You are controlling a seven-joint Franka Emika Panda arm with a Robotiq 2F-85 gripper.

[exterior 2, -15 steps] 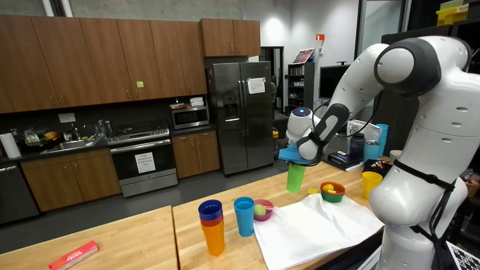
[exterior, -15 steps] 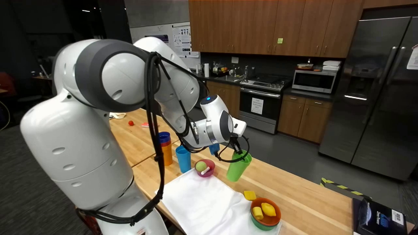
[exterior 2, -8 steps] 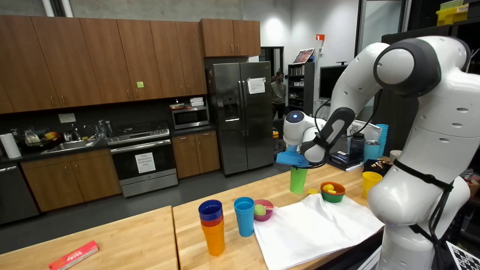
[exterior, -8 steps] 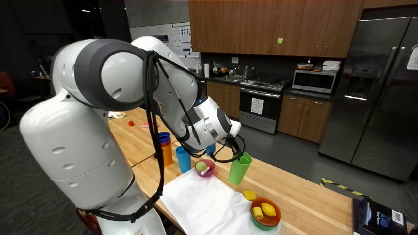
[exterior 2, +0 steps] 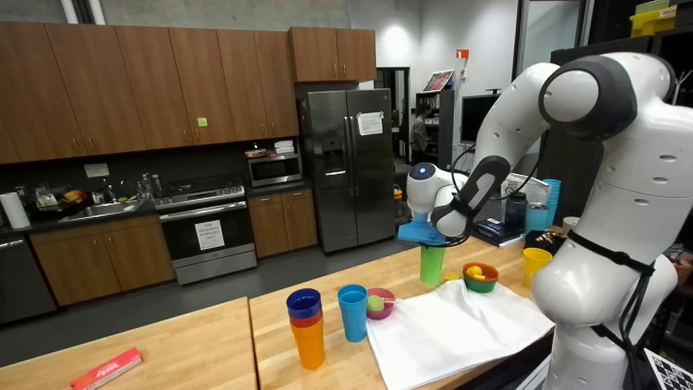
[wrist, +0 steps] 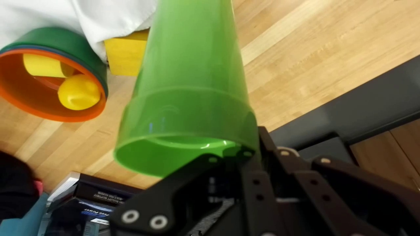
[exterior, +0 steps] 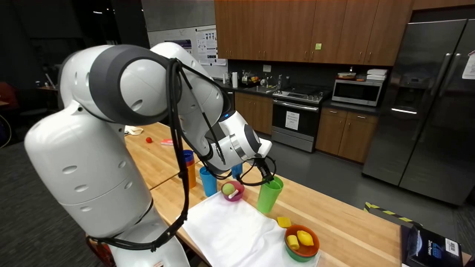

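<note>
While clamped with gripper (wrist: 256, 147) on green tumbler (wrist: 190, 78), held it tilted along far edge of bench (exterior: 334, 218), between pink bowl (exterior: 234, 198) and yellow block (exterior: 284, 221).

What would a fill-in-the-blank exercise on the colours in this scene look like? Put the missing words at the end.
The pincer grips a cup whose colour is ____.
The bowl holding the lemon is coloured ____ inside.
The cloth on the table is ____.
The block lying between that bowl and that cup is ____.

Missing words: green; orange; white; yellow.
</note>
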